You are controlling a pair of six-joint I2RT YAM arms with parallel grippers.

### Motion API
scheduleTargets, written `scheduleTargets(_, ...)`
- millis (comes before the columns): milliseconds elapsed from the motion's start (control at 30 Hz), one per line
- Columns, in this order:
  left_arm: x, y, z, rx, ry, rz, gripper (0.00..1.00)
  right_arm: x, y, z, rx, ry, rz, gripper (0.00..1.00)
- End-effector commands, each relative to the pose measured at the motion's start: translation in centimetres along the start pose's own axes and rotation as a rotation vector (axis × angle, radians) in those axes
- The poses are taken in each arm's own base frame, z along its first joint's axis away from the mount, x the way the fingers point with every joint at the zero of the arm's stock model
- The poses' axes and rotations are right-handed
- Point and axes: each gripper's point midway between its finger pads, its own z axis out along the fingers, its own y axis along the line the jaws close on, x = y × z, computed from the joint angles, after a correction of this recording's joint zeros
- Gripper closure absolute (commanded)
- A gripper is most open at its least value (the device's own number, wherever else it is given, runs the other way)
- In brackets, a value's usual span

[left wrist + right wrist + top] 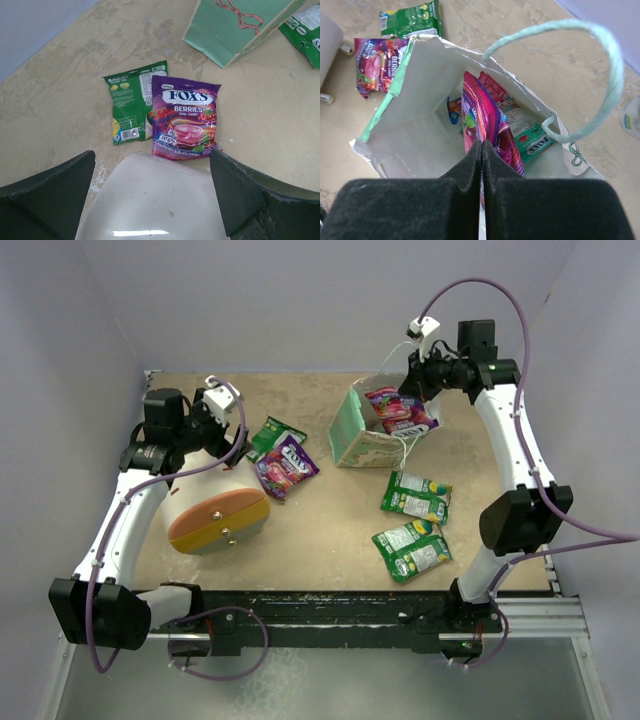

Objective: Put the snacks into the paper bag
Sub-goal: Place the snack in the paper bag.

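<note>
Right now my right gripper (481, 146) is pressed fully shut at the mouth of the paper bag (415, 125). Its tips meet the top edge of a purple packet (487, 120) standing on end inside, but I cannot tell whether they pinch that edge or only touch it. A teal packet (535, 142) and a small red one (454, 107) lie deeper in the bag, which sits far and right of centre on the table (320, 520).

My left gripper (152, 160) hangs with its jaws spread as wide as they go, holding nothing, above the cream cone-shaped object (155, 200). The Fox's Berries packet (185, 117) lies flat just beyond that object, straight ahead of the open jaws, with its long axis running away from them towards the bag. A green tea packet (132, 107) lies against its left edge, partly tucked under it. I judge the left arm much the nearer for this pair. Two green packets (415, 495) lie at the near right, closer to my right arm.
</note>
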Motion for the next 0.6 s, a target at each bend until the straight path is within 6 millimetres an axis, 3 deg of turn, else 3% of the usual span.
scheduleTargets(0,-2.0,-0.2,-0.5,0.000,-0.069,0.036,0.01,-3.1,-0.5,-1.0,0.076,-0.090,-0.124,1.00)
scheduleTargets(300,-1.9,-0.3,-0.5,0.002,-0.069,0.040,0.01,-2.3,-1.6,0.3,0.179,-0.070,-0.117,1.00)
scheduleTargets(567,-1.8,-0.4,-0.6,0.003,-0.070,0.044,0.01,-2.2,-1.9,-0.3,0.265,-0.087,-0.135,1.00)
